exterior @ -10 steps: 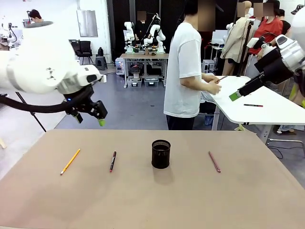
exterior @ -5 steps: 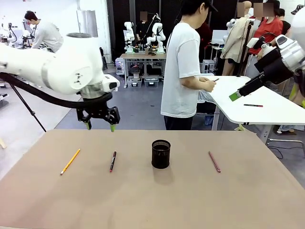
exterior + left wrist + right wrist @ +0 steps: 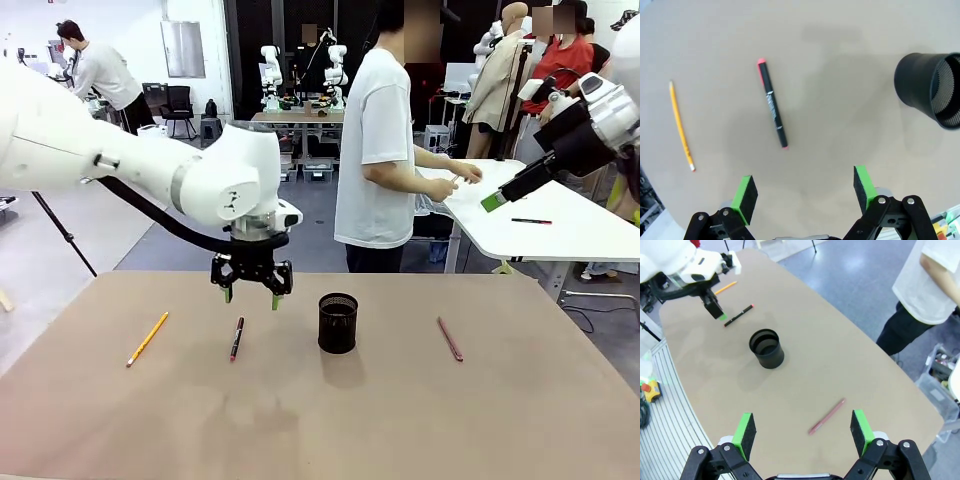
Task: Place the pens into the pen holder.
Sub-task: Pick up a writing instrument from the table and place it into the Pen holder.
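One brown table (image 3: 420, 420). Two grippers, both empty: left gripper (image 3: 251, 297) hangs spread above the table near the black pen (image 3: 236, 338); right gripper (image 3: 802, 432) spread wide, high off to the right. One pen holder (image 3: 338, 322), upright mid-table. Three pens, all flat outside it: yellow pencil (image 3: 147, 338) leftmost, black pen next, reddish-brown pen (image 3: 450, 339) right of the holder. From the left wrist, white print along the black pen; from the right wrist, down into the holder's mouth.
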{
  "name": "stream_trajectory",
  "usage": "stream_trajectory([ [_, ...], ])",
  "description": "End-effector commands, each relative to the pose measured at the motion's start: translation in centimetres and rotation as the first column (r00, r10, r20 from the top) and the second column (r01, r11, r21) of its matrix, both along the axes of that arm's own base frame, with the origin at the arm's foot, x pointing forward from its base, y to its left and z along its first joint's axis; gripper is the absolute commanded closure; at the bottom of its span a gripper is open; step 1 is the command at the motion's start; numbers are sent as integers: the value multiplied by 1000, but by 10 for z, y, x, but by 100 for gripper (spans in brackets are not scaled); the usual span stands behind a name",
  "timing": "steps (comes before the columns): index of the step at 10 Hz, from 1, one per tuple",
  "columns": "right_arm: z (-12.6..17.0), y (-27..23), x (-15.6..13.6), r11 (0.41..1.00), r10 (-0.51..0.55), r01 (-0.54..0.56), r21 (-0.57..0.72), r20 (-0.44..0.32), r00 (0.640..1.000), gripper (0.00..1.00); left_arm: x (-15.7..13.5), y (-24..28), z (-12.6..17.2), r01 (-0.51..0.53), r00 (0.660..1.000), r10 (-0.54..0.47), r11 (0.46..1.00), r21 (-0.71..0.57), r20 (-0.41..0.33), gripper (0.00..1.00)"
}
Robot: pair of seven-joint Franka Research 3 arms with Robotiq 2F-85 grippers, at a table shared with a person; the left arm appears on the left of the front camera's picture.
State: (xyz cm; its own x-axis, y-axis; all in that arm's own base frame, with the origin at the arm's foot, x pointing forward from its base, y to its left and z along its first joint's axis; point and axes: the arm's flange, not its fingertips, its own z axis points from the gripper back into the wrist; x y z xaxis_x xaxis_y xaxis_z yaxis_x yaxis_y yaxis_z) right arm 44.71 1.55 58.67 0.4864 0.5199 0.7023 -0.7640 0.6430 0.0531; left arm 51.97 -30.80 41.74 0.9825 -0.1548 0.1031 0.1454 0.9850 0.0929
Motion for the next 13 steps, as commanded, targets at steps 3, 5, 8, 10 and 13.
stream_trajectory([
  [3, 0, -1, 0, 1000, 8, -8, 20, 5, 1000, 0, 23, -2, -31, -41, 999, 40, 996, -79, -11, 0],
  [5, 0, -1, 0, 1000, 8, -8, 20, 5, 1000, 0, 21, -3, -33, -10, 1000, 9, 999, -48, -5, 0],
  [8, 0, -1, 0, 1000, 8, -8, 20, 5, 1000, 0, 21, -3, -33, -10, 1000, 9, 999, -48, -5, 0],
  [10, 0, -1, 0, 1000, 8, -8, 20, 5, 1000, 0, 20, -7, -37, -11, 1000, 10, 998, -60, -17, 0],
  [13, 0, -1, 0, 1000, 8, -8, 20, 5, 1000, 0, 50, -8, -61, -128, 991, 130, 984, -122, 8, 0],
])
